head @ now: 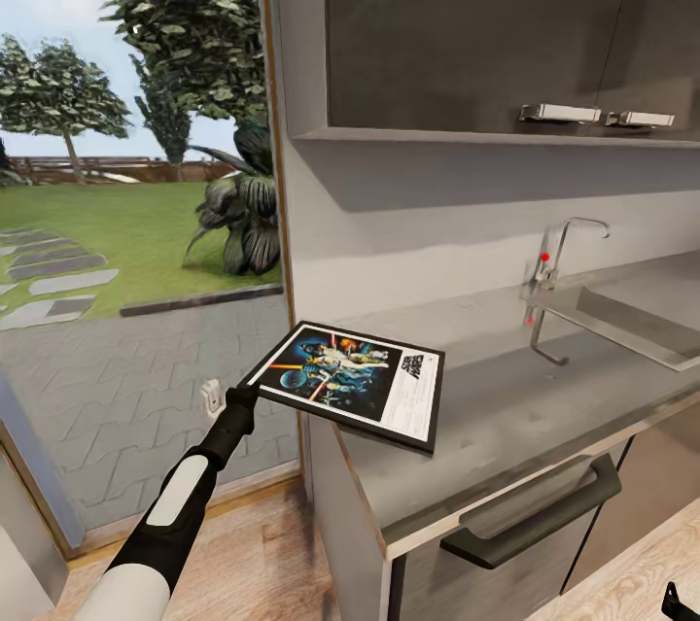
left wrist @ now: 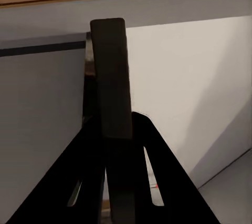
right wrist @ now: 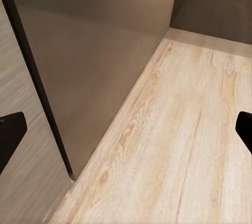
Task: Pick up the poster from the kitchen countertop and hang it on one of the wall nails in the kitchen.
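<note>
The black-framed Star Wars poster lies nearly flat at the left end of the grey kitchen countertop, its left corner jutting past the counter's end. My left gripper is shut on that corner of the frame. In the left wrist view the dark fingers stand pressed together on a thin dark edge, a pale surface beside them. Whether the poster's right side touches the slab I cannot tell. My right gripper hangs low and open over the wooden floor, with only its tips at the picture's sides.
An inset sink and chrome tap sit at the counter's right. Dark wall cabinets hang above. A tall glass pane onto the garden is left of the counter. A dark drawer handle juts out below the countertop.
</note>
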